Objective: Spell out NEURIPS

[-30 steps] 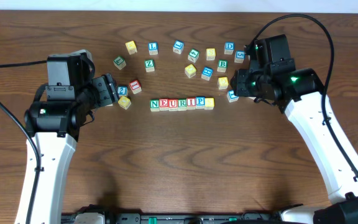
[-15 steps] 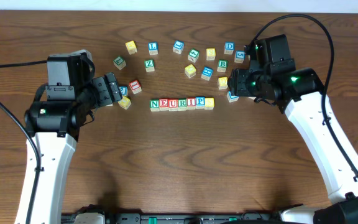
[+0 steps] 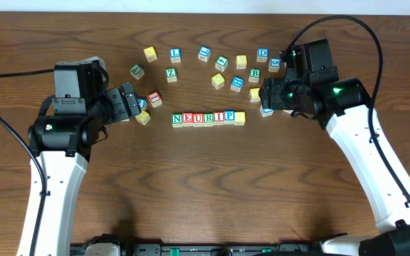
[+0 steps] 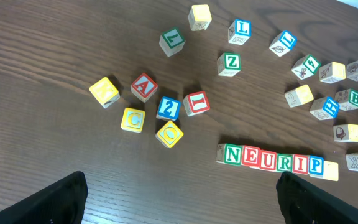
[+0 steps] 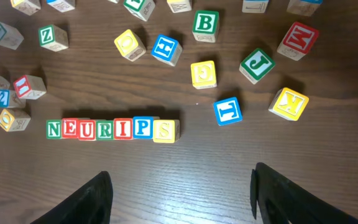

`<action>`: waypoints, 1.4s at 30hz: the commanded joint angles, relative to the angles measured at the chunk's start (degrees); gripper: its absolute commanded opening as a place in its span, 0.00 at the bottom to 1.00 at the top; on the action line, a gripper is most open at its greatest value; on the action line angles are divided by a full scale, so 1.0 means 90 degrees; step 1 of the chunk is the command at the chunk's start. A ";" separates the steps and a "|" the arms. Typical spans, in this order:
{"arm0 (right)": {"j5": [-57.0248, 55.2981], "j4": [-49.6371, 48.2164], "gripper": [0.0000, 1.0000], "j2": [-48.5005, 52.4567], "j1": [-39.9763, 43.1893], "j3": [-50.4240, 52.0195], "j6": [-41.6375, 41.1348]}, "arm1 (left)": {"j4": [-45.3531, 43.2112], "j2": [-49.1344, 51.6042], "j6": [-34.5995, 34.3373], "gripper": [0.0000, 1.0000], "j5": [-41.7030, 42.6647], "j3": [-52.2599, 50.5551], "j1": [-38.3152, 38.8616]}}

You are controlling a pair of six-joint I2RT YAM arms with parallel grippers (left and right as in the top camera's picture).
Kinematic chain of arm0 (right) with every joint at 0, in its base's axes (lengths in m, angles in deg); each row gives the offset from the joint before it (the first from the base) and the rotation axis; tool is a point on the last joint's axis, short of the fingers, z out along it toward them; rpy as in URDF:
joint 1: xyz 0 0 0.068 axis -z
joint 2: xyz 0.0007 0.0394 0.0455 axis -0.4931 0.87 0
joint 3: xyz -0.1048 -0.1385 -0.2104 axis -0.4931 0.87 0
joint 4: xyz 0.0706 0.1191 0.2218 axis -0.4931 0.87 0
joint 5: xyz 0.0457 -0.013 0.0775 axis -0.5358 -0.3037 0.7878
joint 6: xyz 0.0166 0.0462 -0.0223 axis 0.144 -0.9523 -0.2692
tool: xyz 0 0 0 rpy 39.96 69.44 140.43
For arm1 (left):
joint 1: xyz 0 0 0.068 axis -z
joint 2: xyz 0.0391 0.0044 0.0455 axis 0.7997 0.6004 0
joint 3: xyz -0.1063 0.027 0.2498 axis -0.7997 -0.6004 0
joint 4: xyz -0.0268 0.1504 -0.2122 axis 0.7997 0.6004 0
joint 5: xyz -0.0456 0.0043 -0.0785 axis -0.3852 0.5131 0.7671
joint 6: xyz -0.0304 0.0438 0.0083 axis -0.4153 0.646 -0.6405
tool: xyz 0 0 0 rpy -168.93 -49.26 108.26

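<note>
Seven cubes stand side by side in a row (image 3: 208,118) at the middle of the table. They read N, E, U, R, I, P, then a yellow-faced S cube (image 5: 166,130) at the right end. The row also shows in the right wrist view (image 5: 107,129) and in the left wrist view (image 4: 273,160). My left gripper (image 3: 128,102) is open and empty, left of the row. My right gripper (image 3: 265,94) is open and empty, up and right of the row. Neither touches the row.
Loose cubes lie scattered behind the row, among them L (image 3: 175,54), Z (image 3: 171,73), B (image 3: 255,73) and D (image 3: 263,53). A small cluster with a red I (image 3: 154,98) and a yellow cube (image 3: 142,117) sits by my left gripper.
My right gripper has opened wider. The row of cubes and my left arm have not moved.
</note>
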 commanded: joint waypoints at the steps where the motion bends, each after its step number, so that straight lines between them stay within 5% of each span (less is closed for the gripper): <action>1: -0.0051 -0.0027 0.69 -0.0053 0.0034 -0.0066 0.0046 | 0.0019 -0.0002 0.0061 0.96 -0.0034 0.0138 -0.0032; 42: -0.0051 -0.0112 0.79 -0.0051 0.0022 -0.0066 0.0046 | 0.0019 0.0083 0.0061 0.97 -0.0034 0.0138 -0.0032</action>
